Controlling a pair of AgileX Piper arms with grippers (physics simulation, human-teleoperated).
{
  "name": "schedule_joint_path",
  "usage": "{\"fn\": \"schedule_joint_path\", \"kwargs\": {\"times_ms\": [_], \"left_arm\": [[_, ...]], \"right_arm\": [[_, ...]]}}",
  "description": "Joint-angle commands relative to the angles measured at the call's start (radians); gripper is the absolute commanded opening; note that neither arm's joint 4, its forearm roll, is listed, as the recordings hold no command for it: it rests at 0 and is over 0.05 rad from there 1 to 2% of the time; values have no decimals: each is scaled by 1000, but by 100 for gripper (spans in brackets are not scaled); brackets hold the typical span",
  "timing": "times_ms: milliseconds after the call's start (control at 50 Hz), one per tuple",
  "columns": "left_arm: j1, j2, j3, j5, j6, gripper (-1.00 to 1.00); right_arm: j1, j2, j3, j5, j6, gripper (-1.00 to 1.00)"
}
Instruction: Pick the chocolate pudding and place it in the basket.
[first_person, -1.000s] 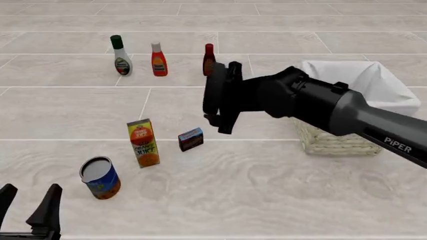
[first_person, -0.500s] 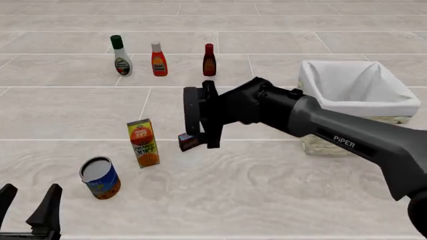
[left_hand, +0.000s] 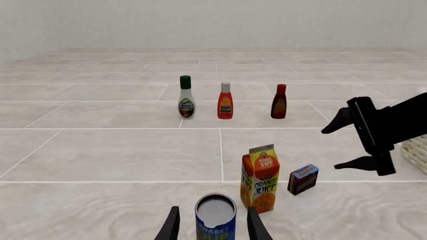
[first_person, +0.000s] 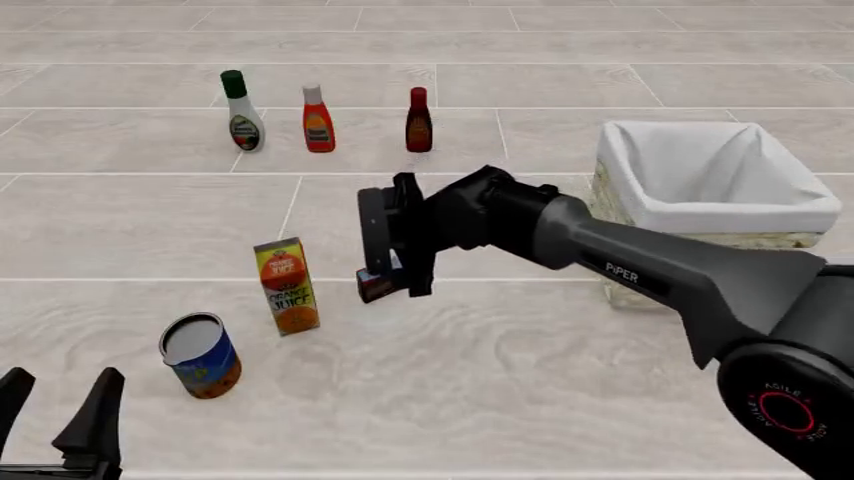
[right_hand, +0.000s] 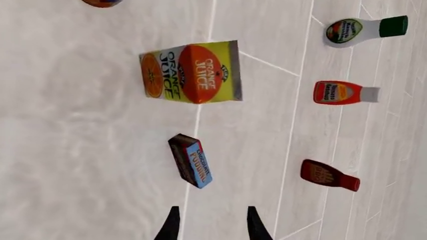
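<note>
The chocolate pudding (first_person: 370, 287), a small dark brown box with a blue top, lies on the table right of the orange juice carton (first_person: 287, 285). My right gripper (first_person: 395, 268) is open and empty, hovering just over it and hiding its upper part in the front view. In the right wrist view the pudding (right_hand: 191, 160) lies just ahead of the open fingertips (right_hand: 172, 225), not between them. It also shows in the left wrist view (left_hand: 303, 179). The basket (first_person: 707, 215) stands at the right. My left gripper (first_person: 56, 415) is open and empty at the near left edge.
A blue tin can (first_person: 200, 355) stands in front of the left gripper (left_hand: 213, 227). Three bottles stand in a row at the back: white (first_person: 243, 112), orange-red (first_person: 318, 118), and dark red-brown (first_person: 418, 120). The right arm stretches across in front of the basket.
My right gripper has moved left and down from beside the basket to just over the pudding, now covering its upper part. The left arm has not moved.
</note>
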Motion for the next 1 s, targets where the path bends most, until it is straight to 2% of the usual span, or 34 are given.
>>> {"fn": "schedule_joint_path", "kwargs": {"times_ms": [20,680,1000], "left_arm": [[0,-1,-1,2,0,100],[0,-1,-1,2,1,100],[0,-1,-1,2,0,100]], "right_arm": [[-19,60,-22,-32,-20,100],[-47,169,-103,-29,-40,100],[-63,244,-207,7,-40,100]]}}
